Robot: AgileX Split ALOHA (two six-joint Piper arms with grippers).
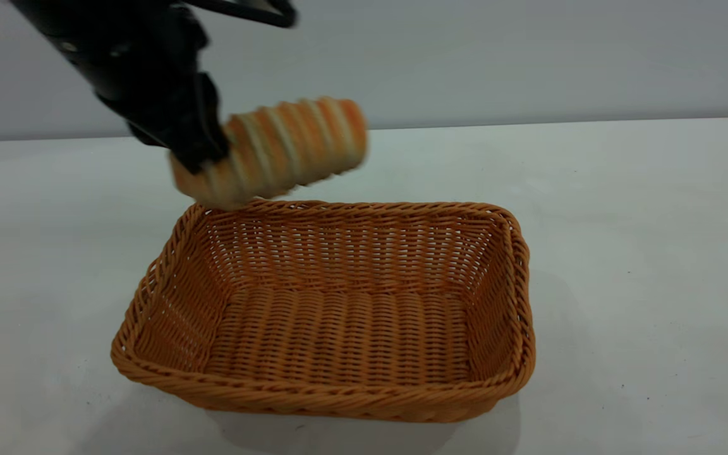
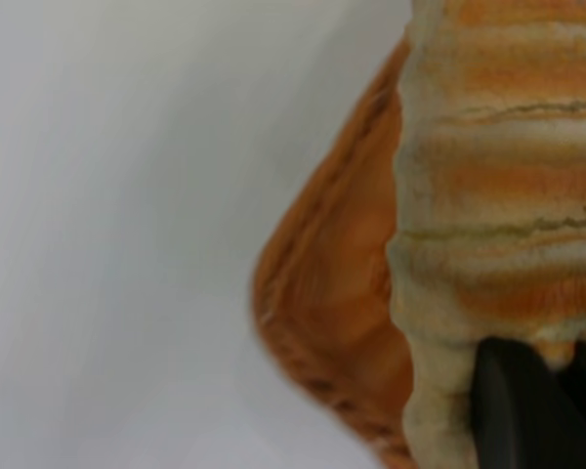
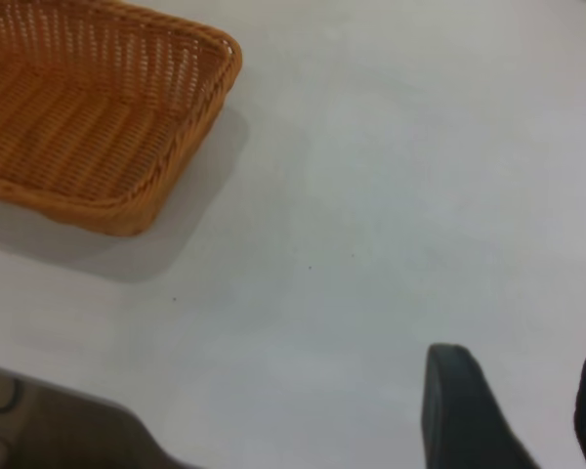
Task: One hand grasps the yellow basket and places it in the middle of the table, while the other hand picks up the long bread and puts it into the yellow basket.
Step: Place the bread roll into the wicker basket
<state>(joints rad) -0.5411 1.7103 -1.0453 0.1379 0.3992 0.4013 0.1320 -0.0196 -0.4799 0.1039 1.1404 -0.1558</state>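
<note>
The yellow basket [image 1: 339, 316] is an orange-tan wicker tray standing empty on the white table [image 1: 642, 253]. My left gripper [image 1: 203, 155] is shut on the long bread [image 1: 282, 148], a golden roll with pale ridges, held tilted in the air just above the basket's far left corner. In the left wrist view the bread [image 2: 508, 195] fills the right side of the frame beside a black finger [image 2: 518, 410], with the basket [image 2: 342, 293] beneath. My right gripper [image 3: 523, 401] is open and empty over bare table, away from the basket [image 3: 88, 117]; it is out of the exterior view.
A grey wall [image 1: 528, 57] runs behind the table's far edge. A dark grey surface [image 3: 49, 430] shows at one corner of the right wrist view.
</note>
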